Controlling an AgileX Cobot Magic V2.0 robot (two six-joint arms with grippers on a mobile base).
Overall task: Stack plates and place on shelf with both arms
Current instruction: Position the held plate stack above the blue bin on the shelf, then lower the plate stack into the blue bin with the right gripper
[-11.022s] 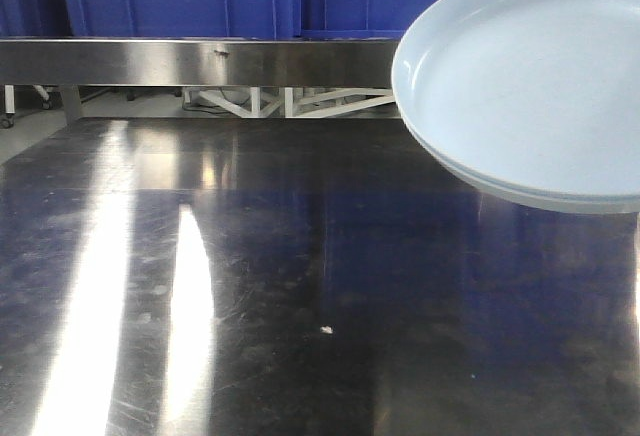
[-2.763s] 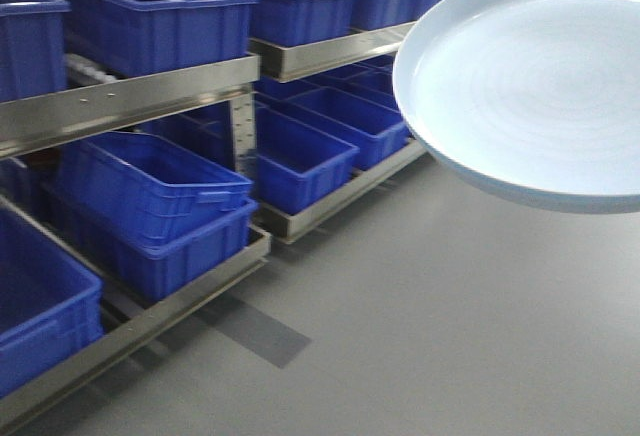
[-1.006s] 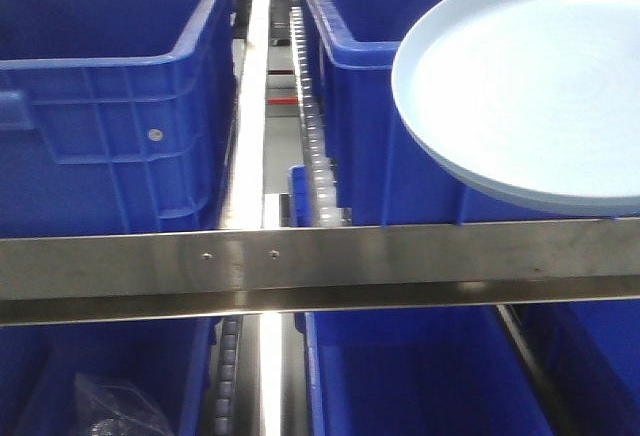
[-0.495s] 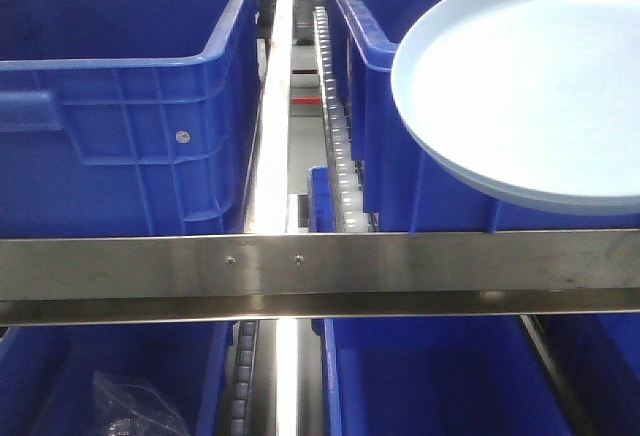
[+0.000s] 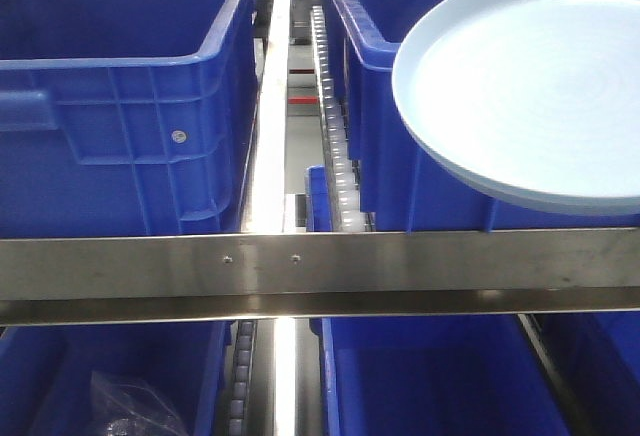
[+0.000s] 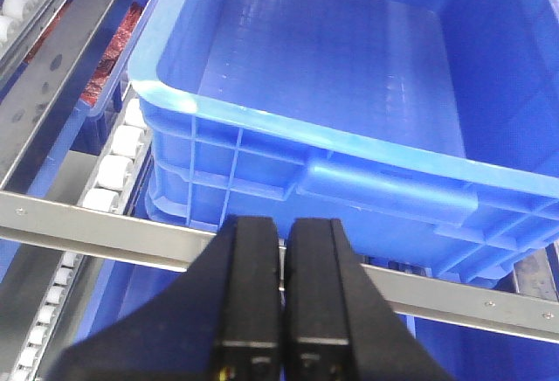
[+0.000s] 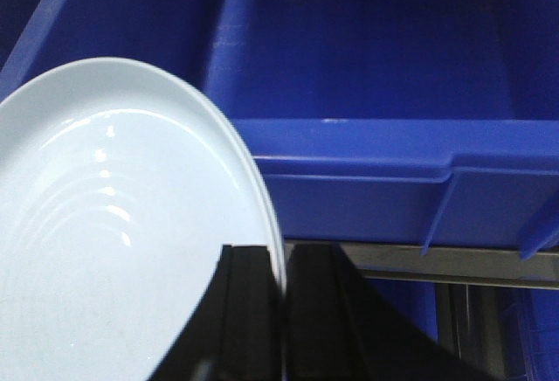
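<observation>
Stacked plates point(image 5: 530, 81) pinched at the rim by the right gripper point(image 7: 281, 287), left gripper point(image 6: 281, 263) clenched empty; carrying step, next needs lowering into a blue bin on the shelf.

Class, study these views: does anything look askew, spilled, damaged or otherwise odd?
Nothing stands out. The plates sit stacked, pinched at the rim by the right gripper; the left gripper is shut and empty. The blue bins sit squarely on the shelf rail.
</observation>
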